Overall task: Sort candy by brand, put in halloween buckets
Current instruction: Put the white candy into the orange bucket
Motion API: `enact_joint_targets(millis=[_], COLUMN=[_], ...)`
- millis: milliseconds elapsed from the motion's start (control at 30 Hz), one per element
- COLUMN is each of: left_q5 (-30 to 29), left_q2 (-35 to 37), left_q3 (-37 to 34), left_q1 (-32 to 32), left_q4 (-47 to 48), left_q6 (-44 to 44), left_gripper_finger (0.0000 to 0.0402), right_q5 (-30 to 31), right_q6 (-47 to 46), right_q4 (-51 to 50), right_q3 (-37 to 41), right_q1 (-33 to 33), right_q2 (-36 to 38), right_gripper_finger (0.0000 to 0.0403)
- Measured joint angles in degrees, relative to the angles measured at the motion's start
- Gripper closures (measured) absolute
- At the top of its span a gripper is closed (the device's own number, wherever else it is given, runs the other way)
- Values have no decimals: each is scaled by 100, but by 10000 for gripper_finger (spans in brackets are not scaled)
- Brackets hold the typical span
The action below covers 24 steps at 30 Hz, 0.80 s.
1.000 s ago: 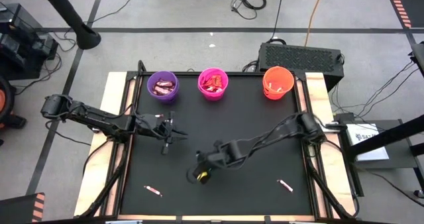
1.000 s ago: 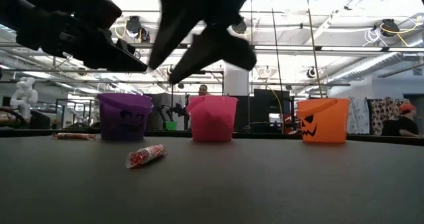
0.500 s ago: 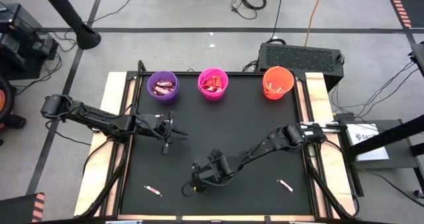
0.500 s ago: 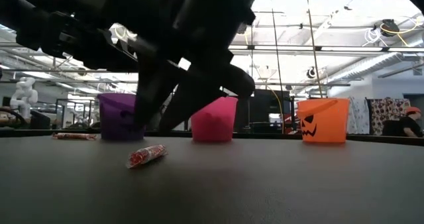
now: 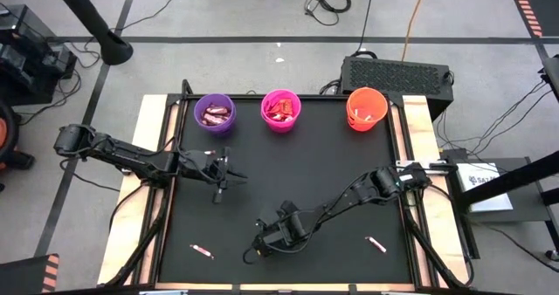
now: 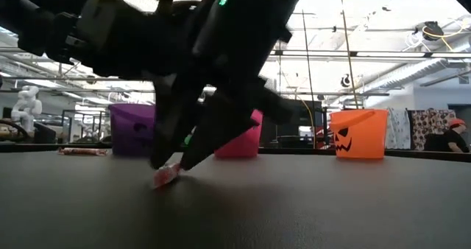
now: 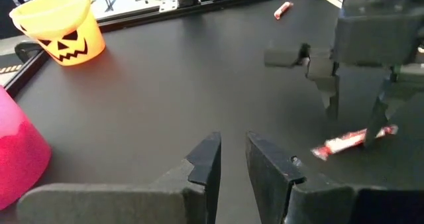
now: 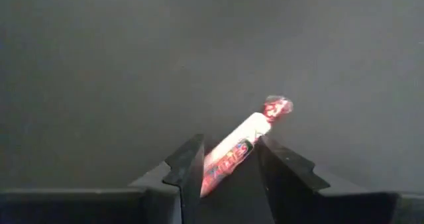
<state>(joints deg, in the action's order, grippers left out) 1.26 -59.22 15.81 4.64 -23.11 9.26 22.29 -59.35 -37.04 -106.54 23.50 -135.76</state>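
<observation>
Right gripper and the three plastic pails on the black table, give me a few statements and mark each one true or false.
1. The right gripper is down at the black table, its fingers either side of a pale wrapped candy stick. True.
2. The round orange plastic pail lies tipped over. False: it stands upright in the row.
3. The left gripper holds a candy. False: its jaws are open and empty, above the table's left part.
4. The magenta pink plastic pail stands between the purple plastic pail and the orange one. True.
5. All candy is in pails. False: another loose wrapped candy lies on the table.
</observation>
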Motion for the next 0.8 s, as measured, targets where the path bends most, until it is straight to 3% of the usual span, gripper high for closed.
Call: enact_joint_targets(millis=[367, 700, 800], left_q5=[0, 0, 0], left_q2=[-2, -2, -2], left_q3=[0, 0, 0], left_q1=[-2, -2, -1], left_q4=[4, 11, 10], left_q6=[0, 0, 0], left_gripper_finger=[323, 323, 323], right_q5=[-78, -241, -339], right_q6=[299, 808, 1060], right_q4=[20, -154, -533], right_q3=[-15, -19, -230], right_q1=[-14, -43, -50], right_q2=[-131, -61, -52], right_gripper_finger=[276, 382, 393])
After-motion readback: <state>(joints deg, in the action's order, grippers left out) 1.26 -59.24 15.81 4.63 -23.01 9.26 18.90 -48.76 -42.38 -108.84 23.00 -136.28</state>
